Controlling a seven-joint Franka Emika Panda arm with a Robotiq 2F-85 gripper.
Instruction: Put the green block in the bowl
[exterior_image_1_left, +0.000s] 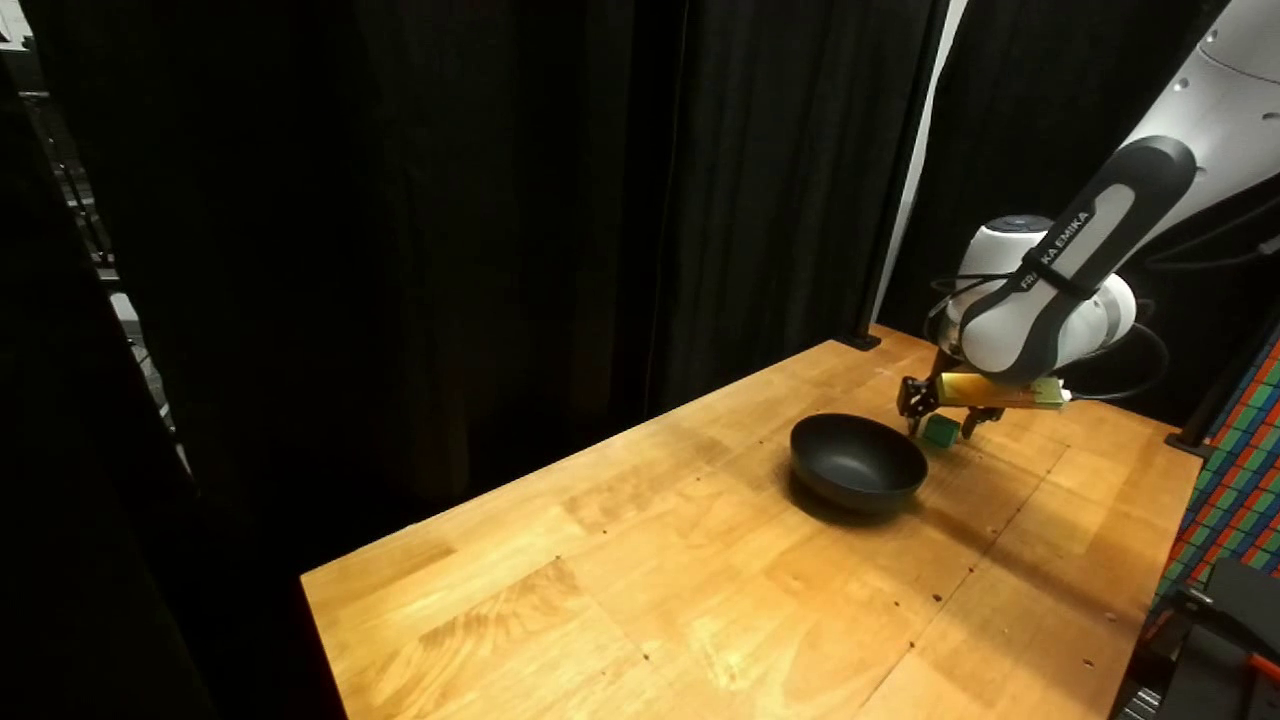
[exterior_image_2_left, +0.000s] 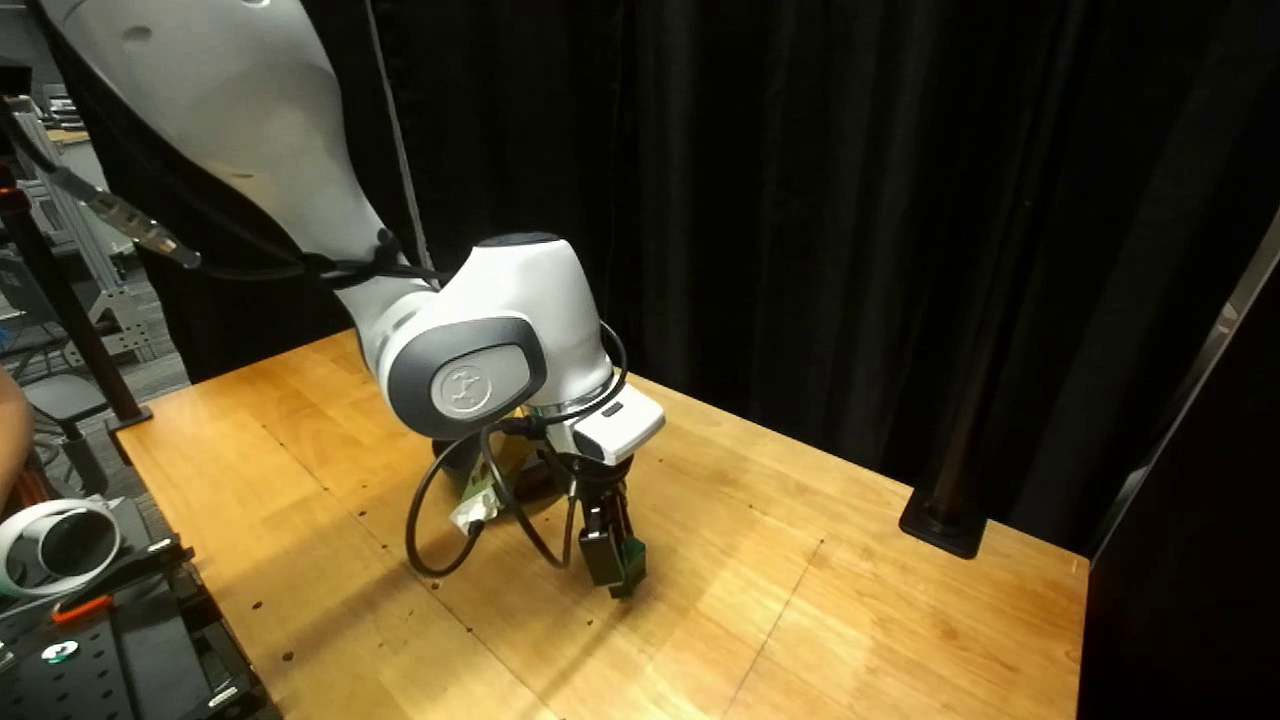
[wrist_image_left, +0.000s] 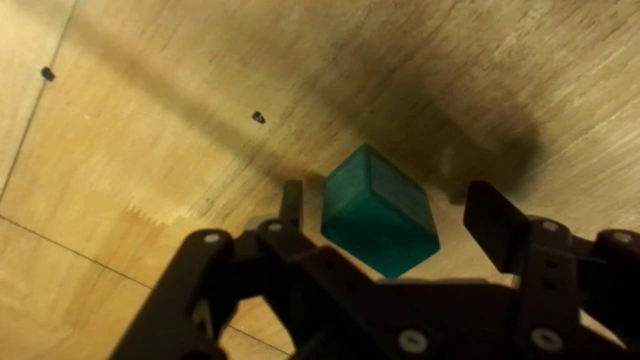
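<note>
Green block (wrist_image_left: 381, 222) at lower centre of the wrist view; gripper (wrist_image_left: 384, 204) wide astride it, gap each side. Probably light, stiff, hard to damage, maybe slick. Looks askew to the grip; best pinched mid-height across opposite flat faces.

The arm (exterior_image_2_left: 230, 110) is white with dark grey patches (exterior_image_2_left: 408, 380) and partly covered "FRANKA EMIKA" lettering (exterior_image_1_left: 1070, 230). Black cables (exterior_image_2_left: 411, 520) hang in loops. The gripper (wrist_image_left: 385, 207) is black, with shiny round screws (wrist_image_left: 413, 341).
</note>
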